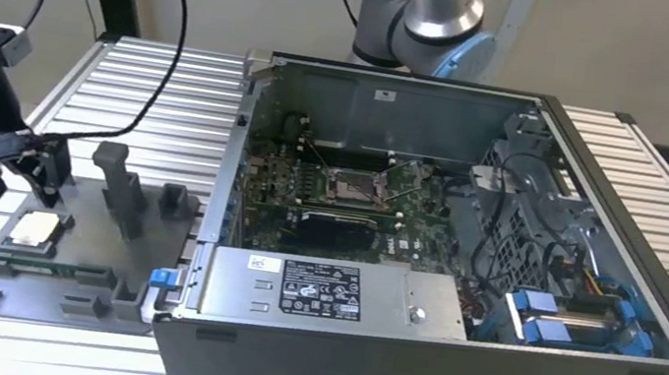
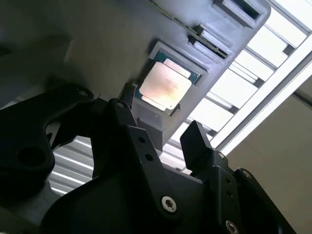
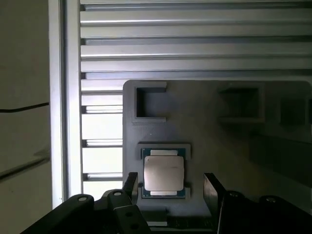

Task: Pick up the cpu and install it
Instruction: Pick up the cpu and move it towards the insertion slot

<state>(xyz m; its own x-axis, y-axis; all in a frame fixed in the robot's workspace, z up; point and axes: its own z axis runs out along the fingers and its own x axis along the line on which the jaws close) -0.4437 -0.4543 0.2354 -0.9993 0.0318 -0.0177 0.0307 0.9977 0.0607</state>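
Jaws apart near cpu [image 3: 164,173]; exterior view shows socket [image 1: 353,186].

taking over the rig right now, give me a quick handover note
Gripper: open, holding nothing, poised over the cpu with a finger to either side.
Cpu: flat in its recess of the grey tray, on the exterior view's left of the open computer case.
Done: gripper lined up on the cpu.
Left: pick-up and install; the motherboard socket has no cpu in it.
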